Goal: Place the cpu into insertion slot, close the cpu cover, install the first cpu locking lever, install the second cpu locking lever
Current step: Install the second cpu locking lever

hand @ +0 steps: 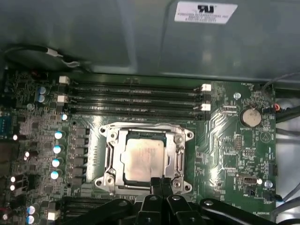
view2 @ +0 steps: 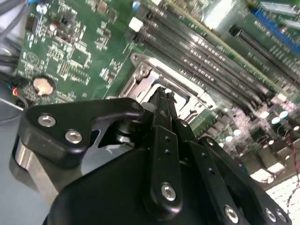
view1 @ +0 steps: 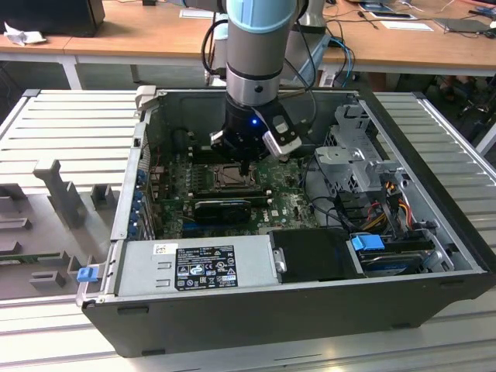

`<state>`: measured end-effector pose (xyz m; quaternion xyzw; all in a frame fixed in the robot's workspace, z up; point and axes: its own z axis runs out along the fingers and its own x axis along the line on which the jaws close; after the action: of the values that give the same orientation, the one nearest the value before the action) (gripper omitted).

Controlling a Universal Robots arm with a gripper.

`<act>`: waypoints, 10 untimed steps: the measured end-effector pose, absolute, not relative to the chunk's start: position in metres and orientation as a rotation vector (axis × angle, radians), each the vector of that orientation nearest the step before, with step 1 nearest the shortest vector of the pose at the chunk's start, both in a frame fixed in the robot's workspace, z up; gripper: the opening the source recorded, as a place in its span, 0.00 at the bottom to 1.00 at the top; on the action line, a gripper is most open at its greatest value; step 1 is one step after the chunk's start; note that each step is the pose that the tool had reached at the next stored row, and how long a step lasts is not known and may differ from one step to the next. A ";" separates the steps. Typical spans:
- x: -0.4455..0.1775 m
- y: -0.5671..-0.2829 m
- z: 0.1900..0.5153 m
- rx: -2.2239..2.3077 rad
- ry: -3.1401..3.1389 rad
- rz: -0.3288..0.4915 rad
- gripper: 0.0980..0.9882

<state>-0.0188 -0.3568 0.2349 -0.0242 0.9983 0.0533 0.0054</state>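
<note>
**CPU seated in socket, cover lowered, gripper at socket edge**

The cpu [hand: 143,159] is seen lying flat inside the insertion slot [hand: 180,157], its dull silver top showing through the window of the cpu cover [hand: 112,143], which is laid down around it. The socket is set near the middle of the green motherboard [hand: 234,154], with the long memory slots [hand: 136,101] running just beside it. In the exterior view the insertion slot [view1: 230,177] is found inside the open computer case [view1: 434,256], directly under the arm.

The gripper [hand: 161,180] is held at the edge of the cover, and its fingers [hand: 156,183] are seen pressed together with no gap and nothing between them. In the second wrist view the closed gripper [view2: 164,93] is shown with its tip down against the metal frame. A coin battery [hand: 250,117] is mounted on the board well apart from the socket. A black graphics card [view1: 223,208] lies nearer in the exterior view, beside the power supply [view1: 194,267].
</note>
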 end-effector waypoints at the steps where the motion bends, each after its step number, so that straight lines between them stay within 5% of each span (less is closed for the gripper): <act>1: -0.019 -0.360 0.234 -0.076 3.125 0.170 0.01; 10: -0.026 -0.375 0.233 -0.089 3.123 0.195 0.01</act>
<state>-0.0258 -0.3752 0.2331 -0.0284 0.9976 0.0622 0.0054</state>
